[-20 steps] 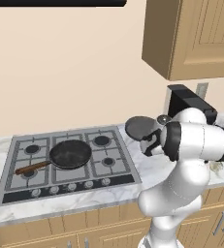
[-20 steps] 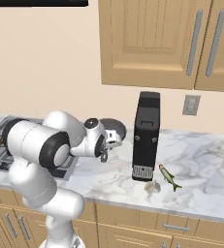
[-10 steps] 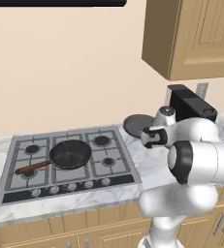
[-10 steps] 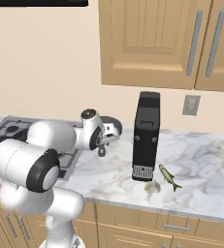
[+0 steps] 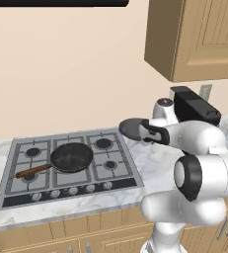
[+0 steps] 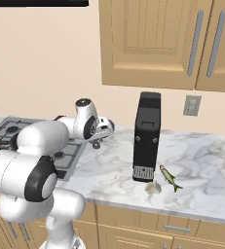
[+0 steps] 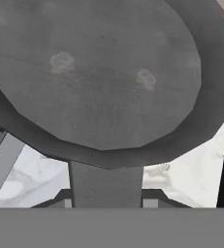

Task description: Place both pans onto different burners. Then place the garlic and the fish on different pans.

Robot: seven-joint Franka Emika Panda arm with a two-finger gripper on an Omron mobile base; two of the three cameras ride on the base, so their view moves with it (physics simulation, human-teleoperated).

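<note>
The marble tabletop carries the cooktop at left, the black pan on its middle burner. The hand pinches the grey pan by its short handle, raised right of the cooktop. Far right, beside the black appliance, lie fish and garlic.

The white arm is bent at the elbow, forearm reaching level out ahead. Its tool is clamped on the grey pan's short handle, holding it aloft.
</note>
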